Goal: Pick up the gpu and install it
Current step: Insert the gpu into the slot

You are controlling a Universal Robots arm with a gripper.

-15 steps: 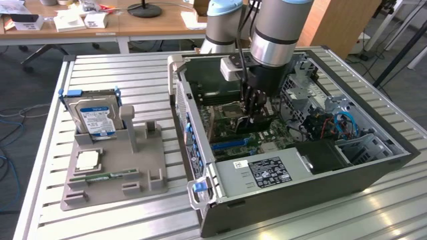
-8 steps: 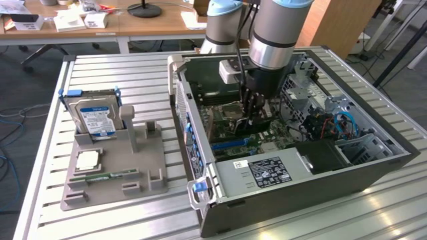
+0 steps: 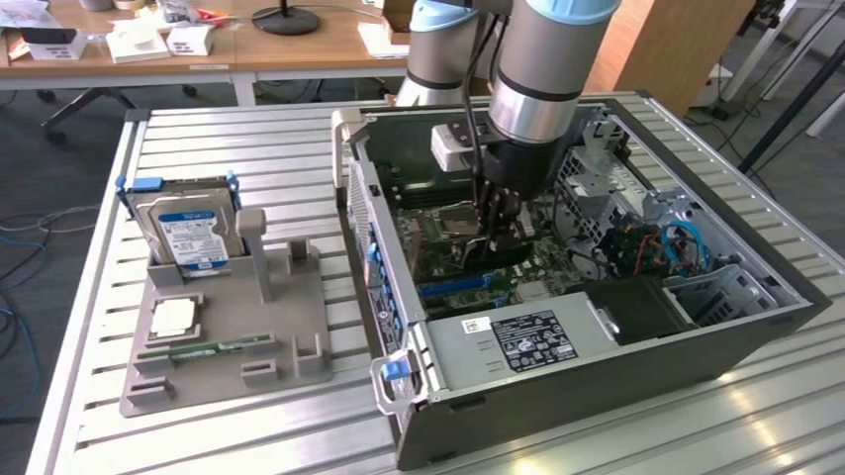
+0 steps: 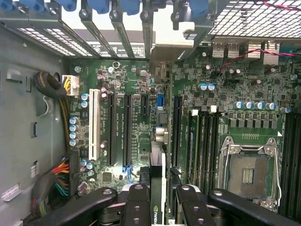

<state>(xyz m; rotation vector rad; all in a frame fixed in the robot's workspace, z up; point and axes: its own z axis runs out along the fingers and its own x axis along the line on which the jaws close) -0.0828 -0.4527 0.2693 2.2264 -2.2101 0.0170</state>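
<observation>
Now, the gpu [image 4: 156, 213]: inside the computer case [image 3: 595, 376], standing on edge over the motherboard [image 4: 136, 77], its thin edge running toward the case's rear slot openings.
Jaws: clamped on the gpu, one of the black fingers [image 4: 136, 202] pressed on each flat side of the card.
Arm [image 3: 541, 69]: reaches down from above into the open side of the case, wrist roughly vertical.
Card position: over the middle row of expansion slots in the case, between two long black slots [image 4: 111, 127]; whether its connector is seated cannot be told.
White slot [image 4: 94, 125]: on the motherboard, toward the case wall, beyond the black slots from the card.
Processor socket [image 4: 248, 174]: on the same board in the case, open and bare, well apart from the card.
Power supply [image 3: 521, 336]: silver box with a black label, in the case corner nearest the exterior camera.
Blue latches [image 4: 108, 5]: along the case's rear slot openings.
Grey holder [image 3: 225, 366]: on the bench [image 3: 634, 435] just beside the case, on the exterior view's left.
Hard drive [image 3: 185, 233]: upright in the holder end farthest from the camera, well outside the case.
Memory stick [image 3: 212, 347]: on its long edge in the holder outside the case.
</observation>
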